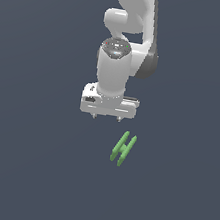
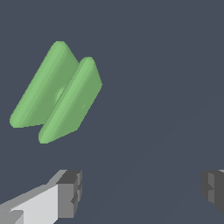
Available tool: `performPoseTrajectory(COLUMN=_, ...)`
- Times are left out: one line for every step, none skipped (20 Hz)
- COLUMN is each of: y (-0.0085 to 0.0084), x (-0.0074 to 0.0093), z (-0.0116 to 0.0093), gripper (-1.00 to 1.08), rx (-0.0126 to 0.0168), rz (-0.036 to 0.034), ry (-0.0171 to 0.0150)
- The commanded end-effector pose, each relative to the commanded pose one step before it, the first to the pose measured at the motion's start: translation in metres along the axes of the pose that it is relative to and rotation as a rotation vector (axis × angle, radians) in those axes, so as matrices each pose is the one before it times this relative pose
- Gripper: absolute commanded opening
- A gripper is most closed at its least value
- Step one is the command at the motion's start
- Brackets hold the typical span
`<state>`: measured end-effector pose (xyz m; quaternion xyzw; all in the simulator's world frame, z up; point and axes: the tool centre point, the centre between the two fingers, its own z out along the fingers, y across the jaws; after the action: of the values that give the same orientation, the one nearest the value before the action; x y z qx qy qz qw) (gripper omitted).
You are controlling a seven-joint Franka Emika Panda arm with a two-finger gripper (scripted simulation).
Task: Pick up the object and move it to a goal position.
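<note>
The object (image 1: 123,148) is a small bright green piece of two parallel flat slabs joined by a short crossbar, lying tilted on the dark grey floor. In the wrist view the object (image 2: 57,92) fills a large part of the picture, its two slabs standing on edge. My gripper (image 1: 106,117) hangs above the floor, slightly toward the exterior view's left of the object and not touching it. Its fingers (image 2: 70,193) stand wide apart with nothing between them, so it is open.
The white arm (image 1: 130,29) rises behind the gripper. A plain dark grey floor (image 1: 26,169) surrounds everything, and no other objects show.
</note>
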<state>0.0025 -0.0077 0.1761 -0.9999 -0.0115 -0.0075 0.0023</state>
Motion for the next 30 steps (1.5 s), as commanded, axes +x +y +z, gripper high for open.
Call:
performPoseTrajectory(y=0.00001, x=0.00000, z=0.00000, gripper=1.00, rx=0.00000, rz=0.00000, ry=0.00000)
performPoseTrajectory(y=-0.00034, x=-0.00006, z=0.00023, gripper=1.00, rx=-0.00003, rz=-0.00035, ry=-0.00060)
performPoseTrajectory(y=-0.00094, x=-0.00017, z=0.00066, gripper=1.00, rx=-0.00005, rz=-0.00094, ry=-0.00171)
performPoseTrajectory(y=-0.00157, x=-0.00027, z=0.00114, gripper=1.00, rx=-0.00010, rz=-0.00159, ry=-0.00290)
performPoseTrajectory(y=-0.00215, x=-0.00039, z=0.00154, gripper=1.00, rx=-0.00016, rz=-0.00219, ry=-0.00396)
performPoseTrajectory(y=-0.00277, x=-0.00049, z=0.00202, gripper=1.00, rx=-0.00024, rz=-0.00289, ry=-0.00514)
performPoseTrajectory(y=-0.00323, x=-0.00061, z=0.00235, gripper=1.00, rx=-0.00033, rz=-0.00345, ry=-0.00601)
performPoseTrajectory(y=-0.00282, x=-0.00055, z=0.00205, gripper=1.00, rx=-0.00034, rz=-0.00312, ry=-0.00527)
performPoseTrajectory(y=-0.00220, x=-0.00044, z=0.00162, gripper=1.00, rx=-0.00029, rz=-0.00256, ry=-0.00415)
performPoseTrajectory(y=-0.00152, x=-0.00034, z=0.00110, gripper=1.00, rx=-0.00022, rz=-0.00189, ry=-0.00288)
performPoseTrajectory(y=-0.00091, x=-0.00021, z=0.00068, gripper=1.00, rx=-0.00014, rz=-0.00128, ry=-0.00176)
performPoseTrajectory(y=-0.00035, x=-0.00006, z=0.00030, gripper=1.00, rx=-0.00006, rz=-0.00069, ry=-0.00069)
performPoseTrajectory(y=0.00053, x=0.00002, z=-0.00045, gripper=1.00, rx=0.00008, rz=0.00065, ry=0.00100)
performPoseTrajectory(y=0.00045, x=0.00024, z=-0.00033, gripper=1.00, rx=0.00008, rz=0.00120, ry=0.00097)
performPoseTrajectory(y=-0.00003, x=0.00027, z=-0.00007, gripper=1.00, rx=0.00003, rz=0.00166, ry=0.00031)
performPoseTrajectory(y=-0.00036, x=0.00040, z=0.00010, gripper=1.00, rx=0.00001, rz=0.00249, ry=-0.00003)
performPoseTrajectory(y=-0.00052, x=0.00057, z=0.00016, gripper=1.00, rx=0.00001, rz=0.00359, ry=-0.00009)
performPoseTrajectory(y=-0.00060, x=0.00075, z=0.00016, gripper=1.00, rx=0.00002, rz=0.00483, ry=0.00000)
performPoseTrajectory(y=-0.00073, x=0.00094, z=0.00015, gripper=1.00, rx=0.00003, rz=0.00598, ry=0.00012)
performPoseTrajectory(y=-0.00082, x=0.00112, z=0.00015, gripper=1.00, rx=0.00004, rz=0.00721, ry=0.00022)
performPoseTrajectory(y=-0.00096, x=0.00129, z=0.00016, gripper=1.00, rx=0.00005, rz=0.00834, ry=0.00030)
performPoseTrajectory(y=-0.00108, x=0.00145, z=0.00018, gripper=1.00, rx=0.00006, rz=0.00946, ry=0.00035)
performPoseTrajectory(y=-0.00123, x=0.00159, z=0.00022, gripper=1.00, rx=0.00007, rz=0.01053, ry=0.00037)
performPoseTrajectory(y=-0.00144, x=0.00173, z=0.00026, gripper=1.00, rx=0.00006, rz=0.01161, ry=0.00037)
performPoseTrajectory(y=-0.00161, x=0.00186, z=0.00030, gripper=1.00, rx=0.00006, rz=0.01269, ry=0.00038)
performPoseTrajectory(y=-0.00177, x=0.00199, z=0.00033, gripper=1.00, rx=0.00007, rz=0.01379, ry=0.00042)
performPoseTrajectory(y=-0.00196, x=0.00211, z=0.00036, gripper=1.00, rx=0.00008, rz=0.01491, ry=0.00047)
performPoseTrajectory(y=-0.00215, x=0.00222, z=0.00040, gripper=1.00, rx=0.00008, rz=0.01604, ry=0.00051)
performPoseTrajectory(y=-0.00236, x=0.00232, z=0.00044, gripper=1.00, rx=0.00008, rz=0.01716, ry=0.00054)
performPoseTrajectory(y=-0.00259, x=0.00240, z=0.00049, gripper=1.00, rx=0.00008, rz=0.01829, ry=0.00058)
